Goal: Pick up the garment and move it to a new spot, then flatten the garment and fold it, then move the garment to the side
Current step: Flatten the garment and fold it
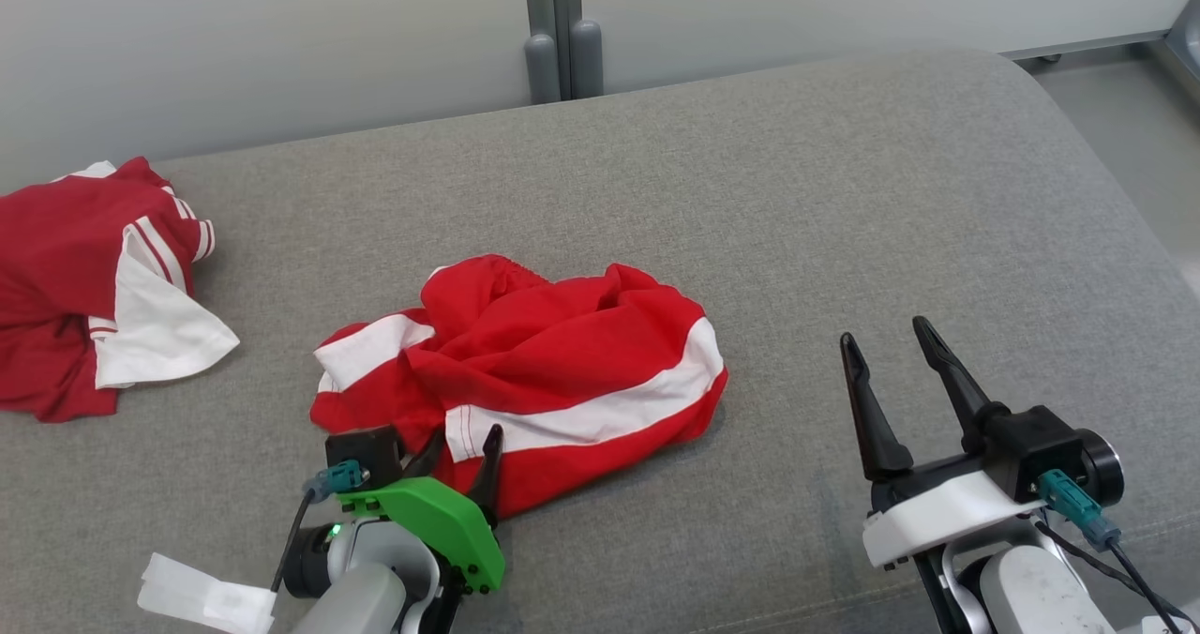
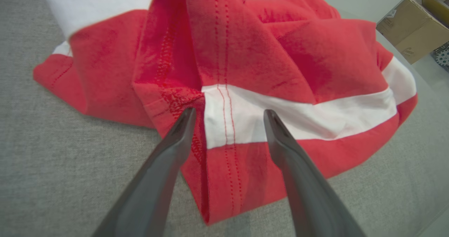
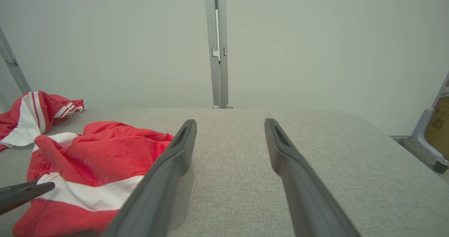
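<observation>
Both grippers stood wide open and empty over a grey cushioned surface.
The crumpled red garment with its white stripe lay directly ahead of the left gripper, whose spread fingers straddled its stitched seam, contact unclear. The right gripper hung over the surface well to the garment's right. A second red-and-white garment lay far to the left gripper's left. Print on a cardboard box beyond was too small to read.
</observation>
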